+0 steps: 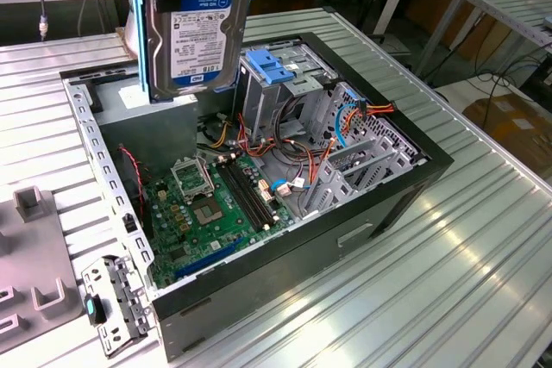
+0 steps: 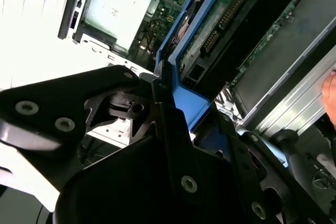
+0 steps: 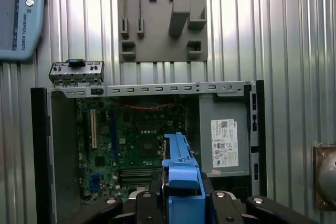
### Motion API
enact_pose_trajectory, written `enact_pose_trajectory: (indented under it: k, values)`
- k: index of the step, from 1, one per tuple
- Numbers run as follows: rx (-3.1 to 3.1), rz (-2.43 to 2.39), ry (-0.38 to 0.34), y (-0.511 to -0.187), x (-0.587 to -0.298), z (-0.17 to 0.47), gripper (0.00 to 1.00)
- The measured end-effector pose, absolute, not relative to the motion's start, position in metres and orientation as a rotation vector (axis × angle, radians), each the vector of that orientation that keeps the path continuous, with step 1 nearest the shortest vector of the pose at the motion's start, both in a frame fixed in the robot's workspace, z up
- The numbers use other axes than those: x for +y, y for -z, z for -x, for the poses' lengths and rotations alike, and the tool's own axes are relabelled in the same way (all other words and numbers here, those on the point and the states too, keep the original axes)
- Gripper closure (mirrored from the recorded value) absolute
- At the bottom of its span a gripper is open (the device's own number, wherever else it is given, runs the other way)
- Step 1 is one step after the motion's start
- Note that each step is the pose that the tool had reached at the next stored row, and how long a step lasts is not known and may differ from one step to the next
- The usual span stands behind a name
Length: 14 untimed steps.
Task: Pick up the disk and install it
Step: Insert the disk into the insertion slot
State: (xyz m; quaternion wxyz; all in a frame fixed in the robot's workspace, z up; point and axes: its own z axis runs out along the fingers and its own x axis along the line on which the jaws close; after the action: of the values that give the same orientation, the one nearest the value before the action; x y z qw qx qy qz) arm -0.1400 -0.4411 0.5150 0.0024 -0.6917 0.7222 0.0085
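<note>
We see the claw [image 3: 181, 187] squeezed tight on the disk [image 1: 197, 28], holding it by its blue side rails. The disk hangs upright in the upper left of the exterior view, over the open computer case [image 1: 285, 273]. Under it lie the green board [image 1: 207, 204] and orange wires [image 1: 285, 148]. A blue bracket [image 1: 274, 66] sits near the disk's lower right.

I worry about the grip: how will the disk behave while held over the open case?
The disk shows a metal body: probably rigid and heavy for its size. The gripper clamps its blue plastic rails, likely smooth, so it might slip.
</note>
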Motion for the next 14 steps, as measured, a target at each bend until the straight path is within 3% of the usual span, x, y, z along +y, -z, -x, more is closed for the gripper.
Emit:
enact_pose_trajectory:
  k: [14]
  values:
    - [2.265, 2.170, -0.027, -0.515, -0.458, 0.139, 0.63]
